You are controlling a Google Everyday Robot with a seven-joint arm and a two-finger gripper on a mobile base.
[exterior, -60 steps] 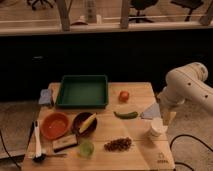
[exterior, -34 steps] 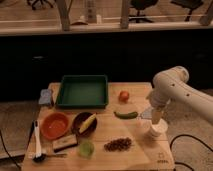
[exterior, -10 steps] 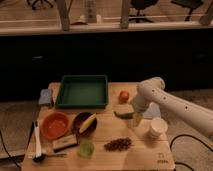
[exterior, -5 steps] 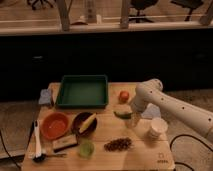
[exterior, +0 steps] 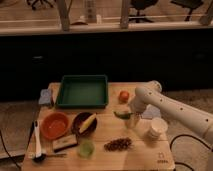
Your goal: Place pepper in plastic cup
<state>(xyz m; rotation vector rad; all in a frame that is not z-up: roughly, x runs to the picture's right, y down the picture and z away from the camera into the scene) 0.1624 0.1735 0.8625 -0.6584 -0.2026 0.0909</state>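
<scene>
The dark-green pepper [exterior: 121, 114] lies on the wooden table [exterior: 100, 155], just below the red-orange tomato [exterior: 124, 96]. My gripper [exterior: 132, 119] is down at the pepper's right end, at the end of the white arm [exterior: 170, 109] that reaches in from the right. The small light-green plastic cup [exterior: 86, 148] stands near the table's front, left of the pepper and well apart from the gripper.
A green tray [exterior: 83, 91] sits at the back. An orange bowl [exterior: 55, 125] and a dark bowl with a yellow piece [exterior: 85, 123] stand at the left. A white cup [exterior: 157, 128] is at the right. A brown pile [exterior: 118, 144] lies in front.
The arm has swung in from the right and come down to the pepper. Over the last second it has hardly moved. The pepper lies where it was.
</scene>
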